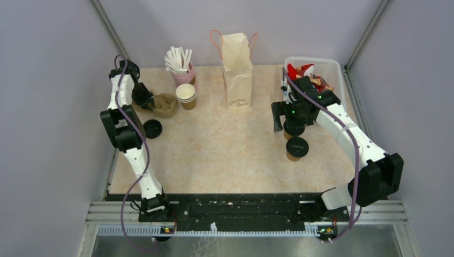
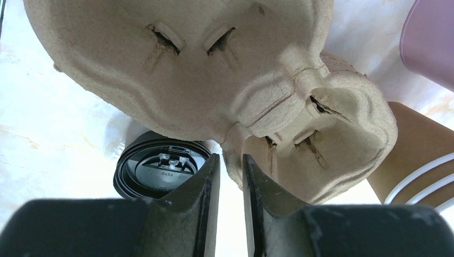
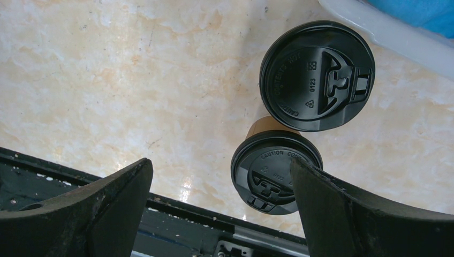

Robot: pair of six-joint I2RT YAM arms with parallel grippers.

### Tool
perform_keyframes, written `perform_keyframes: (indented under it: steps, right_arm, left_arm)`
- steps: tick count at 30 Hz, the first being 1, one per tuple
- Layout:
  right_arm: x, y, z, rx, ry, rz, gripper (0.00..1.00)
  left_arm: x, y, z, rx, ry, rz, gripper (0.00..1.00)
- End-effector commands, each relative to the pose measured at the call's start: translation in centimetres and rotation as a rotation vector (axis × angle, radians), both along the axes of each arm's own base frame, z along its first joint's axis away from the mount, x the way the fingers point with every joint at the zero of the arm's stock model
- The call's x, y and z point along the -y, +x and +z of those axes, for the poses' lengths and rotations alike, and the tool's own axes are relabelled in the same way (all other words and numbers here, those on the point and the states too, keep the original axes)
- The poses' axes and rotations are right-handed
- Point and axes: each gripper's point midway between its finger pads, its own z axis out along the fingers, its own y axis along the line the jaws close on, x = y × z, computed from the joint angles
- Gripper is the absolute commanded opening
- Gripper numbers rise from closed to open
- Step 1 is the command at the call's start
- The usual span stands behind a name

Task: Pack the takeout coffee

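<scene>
Black mounting rail (image 1: 235, 206) with both arm bases runs along the bottom of the overhead view, above it the marbled table (image 1: 225, 160). Left gripper (image 1: 144, 97), upper left, meets a moulded pulp cup tray (image 1: 167, 105); loose black lid (image 1: 152, 128) just below it. Stack of lidless cups (image 1: 186, 95), pink cup of straws (image 1: 183, 72) and upright paper bag (image 1: 237, 69) stand along the top edge; clear bin (image 1: 333, 65) at upper right. Right gripper (image 1: 292, 120) hangs right of centre over the upper lidded cup (image 1: 292, 131), the lower lidded cup (image 1: 296, 147) just beneath it; both stand upright on the table, well apart from the bag. Left wrist view: left gripper (image 2: 231, 160) shows a narrow slit between its fingers (image 2: 201, 187), tips at the tray (image 2: 187, 69) rim; whether they pinch it cannot be told. Loose lid (image 2: 155, 171) lower left, cup stack (image 2: 417, 160) right, pink cup (image 2: 433, 43) upper right. Right wrist view: right gripper (image 3: 219, 163) spread wide, holding nothing; upper lidded cup (image 3: 316, 75) at upper right, lower lidded cup (image 3: 267, 176) beside the right finger (image 3: 364, 214).
</scene>
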Motion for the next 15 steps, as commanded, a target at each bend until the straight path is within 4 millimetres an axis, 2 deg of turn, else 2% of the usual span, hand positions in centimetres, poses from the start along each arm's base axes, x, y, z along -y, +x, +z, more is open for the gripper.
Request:
perform_keyframes:
  steps: [1,3,7,15]
  right_arm:
    - [-0.46,0.67,0.79,0.041,0.007,0.015,0.99]
    - [-0.44,0.63,0.83,0.042,0.007,0.014,0.99]
    - [-0.35,0.63,0.91,0.045,0.004,0.012,0.99]
    - [-0.36,0.69,0.89,0.045,0.003,0.011,0.99]
  left_arm:
    - [-0.01,0.65,1.47,0.038,0.013,-0.008,0.26]
    - [0.15,0.73,1.34,0.039,0.006,-0.008,0.22]
    - [0.12,0.81,1.48,0.043,0.013,-0.013,0.22]
    - [0.04,0.71,1.92,0.047,0.020,-0.018,0.28]
